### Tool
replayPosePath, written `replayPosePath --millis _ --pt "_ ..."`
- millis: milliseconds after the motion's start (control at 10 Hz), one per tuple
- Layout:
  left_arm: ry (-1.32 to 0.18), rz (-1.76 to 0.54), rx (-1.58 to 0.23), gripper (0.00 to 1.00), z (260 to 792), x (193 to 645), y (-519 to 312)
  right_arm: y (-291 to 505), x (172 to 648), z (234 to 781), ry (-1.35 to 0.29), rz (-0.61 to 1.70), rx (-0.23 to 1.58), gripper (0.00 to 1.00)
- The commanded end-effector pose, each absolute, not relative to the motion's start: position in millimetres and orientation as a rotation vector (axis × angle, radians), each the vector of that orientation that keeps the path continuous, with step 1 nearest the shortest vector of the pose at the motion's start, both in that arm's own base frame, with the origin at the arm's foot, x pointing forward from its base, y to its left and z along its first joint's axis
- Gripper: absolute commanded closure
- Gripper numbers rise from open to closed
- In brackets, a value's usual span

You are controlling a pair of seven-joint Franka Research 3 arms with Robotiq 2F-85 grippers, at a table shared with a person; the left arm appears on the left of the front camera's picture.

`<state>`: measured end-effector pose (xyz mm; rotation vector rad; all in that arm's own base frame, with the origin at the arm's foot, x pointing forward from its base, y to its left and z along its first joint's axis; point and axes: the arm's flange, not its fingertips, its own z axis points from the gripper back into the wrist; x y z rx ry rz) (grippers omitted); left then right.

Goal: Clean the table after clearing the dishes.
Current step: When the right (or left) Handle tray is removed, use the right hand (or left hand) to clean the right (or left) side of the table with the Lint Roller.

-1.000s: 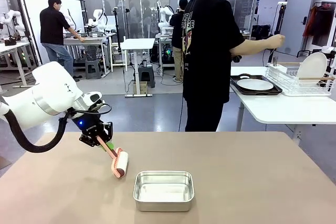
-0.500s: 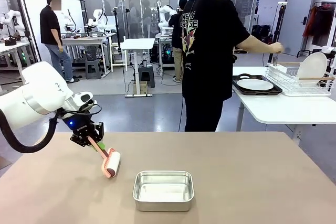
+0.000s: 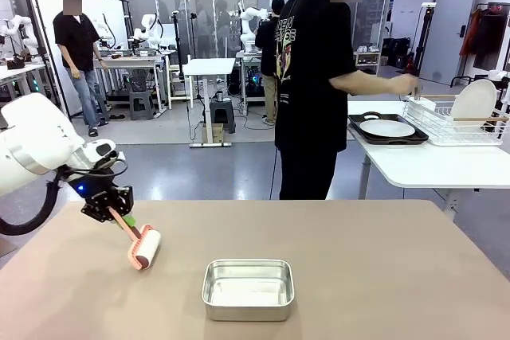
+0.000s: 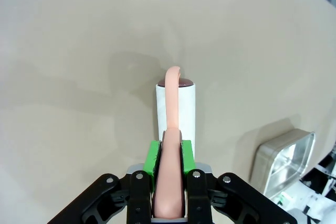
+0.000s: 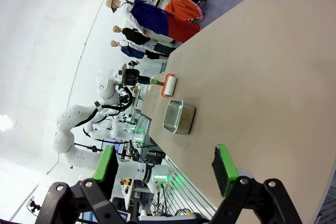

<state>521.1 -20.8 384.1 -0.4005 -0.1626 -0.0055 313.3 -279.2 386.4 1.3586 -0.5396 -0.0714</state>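
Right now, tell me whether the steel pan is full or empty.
Empty. The steel pan sits upright on the table, and the front view shows only its bare, shiny floor inside.

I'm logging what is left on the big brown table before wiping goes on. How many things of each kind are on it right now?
Lint roller, held in the left gripper with its roll on the table: 1
Steel pan: 1
Total: 2
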Motion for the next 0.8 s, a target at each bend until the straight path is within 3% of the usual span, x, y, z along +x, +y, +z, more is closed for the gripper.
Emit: replayPosePath --millis 0,700 --pt "-0.188 -0.003 -0.280 0.79 347 516 13 -276 310 389 -0.549 -0.069 1.365 0.07" --pt "-0.163 0.054 -0.055 0.79 343 514 61 -276 310 389 -0.549 -0.069 1.365 0.07"
